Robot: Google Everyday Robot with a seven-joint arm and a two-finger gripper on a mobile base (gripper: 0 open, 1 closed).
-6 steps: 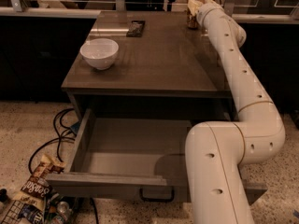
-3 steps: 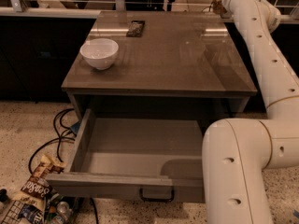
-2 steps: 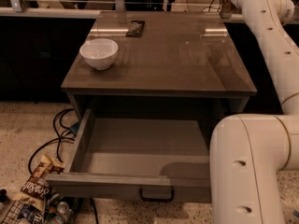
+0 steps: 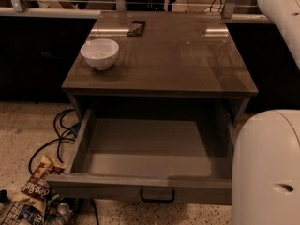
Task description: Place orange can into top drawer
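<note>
In the camera view, the drawer (image 4: 117, 187) stands pulled open with nothing in it, ready to take the can. Neither can nor pincer shows. The arm (image 4: 280, 6) runs off the top right edge, so the pincer's grip cannot be told. A bowl (image 4: 100, 53) sits on the tabletop (image 4: 178, 55).

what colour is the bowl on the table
Plain white; the bowl shows best in the camera view. The tool is out of frame.

Raised the gripper, with the orange can, from the desk's (image 4: 187, 64) far edge near its far right corner over 2 s; both now out of view past the top. Swung the arm (image 4: 280, 13) rightwards, beyond the desk's right edge.
</note>
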